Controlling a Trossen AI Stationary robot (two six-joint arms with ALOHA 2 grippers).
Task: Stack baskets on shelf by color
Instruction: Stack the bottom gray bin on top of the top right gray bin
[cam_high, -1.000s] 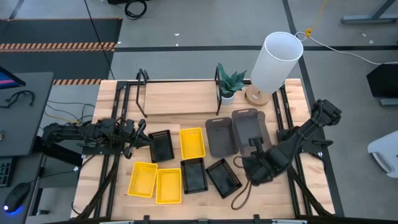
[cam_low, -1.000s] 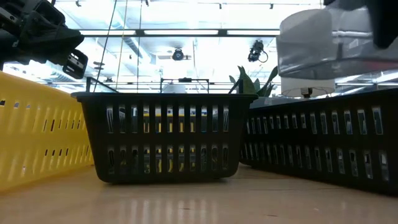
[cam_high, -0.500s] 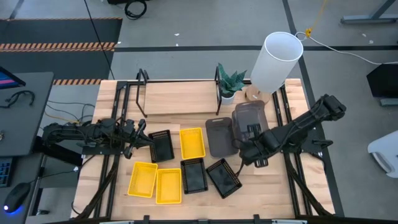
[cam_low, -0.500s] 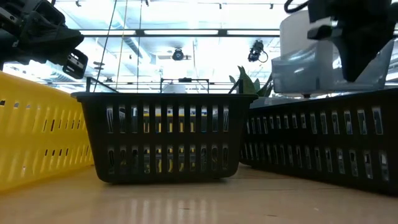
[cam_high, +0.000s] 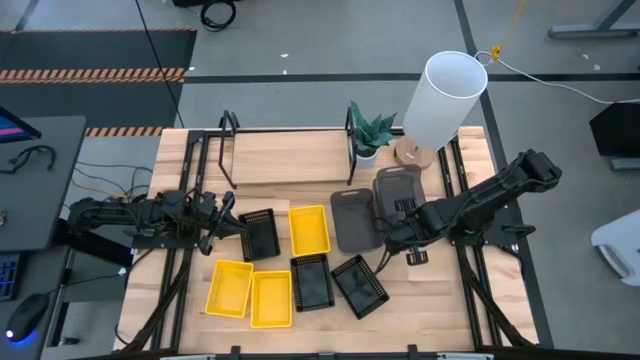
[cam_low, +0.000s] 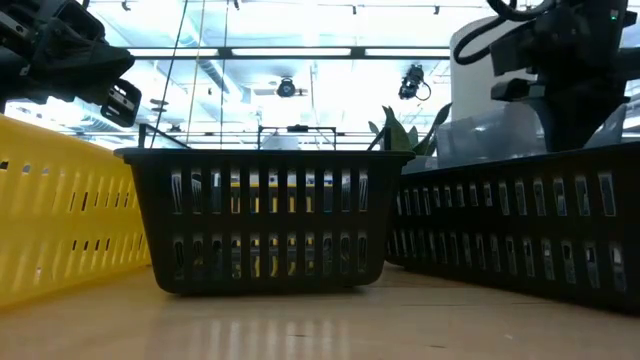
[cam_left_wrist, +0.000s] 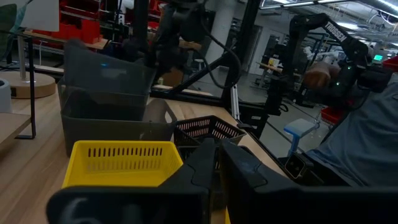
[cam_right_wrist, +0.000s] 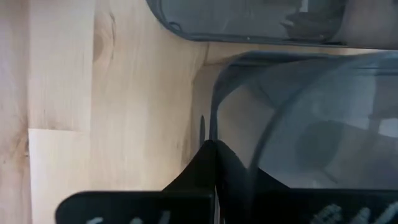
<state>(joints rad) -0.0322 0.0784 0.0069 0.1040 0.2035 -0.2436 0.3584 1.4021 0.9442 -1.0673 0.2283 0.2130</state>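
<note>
Right of centre in the high view, the right end effector (cam_high: 404, 222), clamped thin on a grey basket (cam_high: 398, 205) rim, risks slippage onto the neighbouring grey basket (cam_high: 354, 219).

A white cylindrical lamp (cam_high: 442, 100) on a round wooden base (cam_high: 411, 155) stands at the far edge of the wooden worktop (cam_high: 440, 305), just beyond the right end effector. A small potted plant (cam_high: 370, 135) sits beside it. A computer mouse (cam_high: 22, 318) lies on a dark side desk (cam_high: 40, 190) behind the left end effector.
</note>
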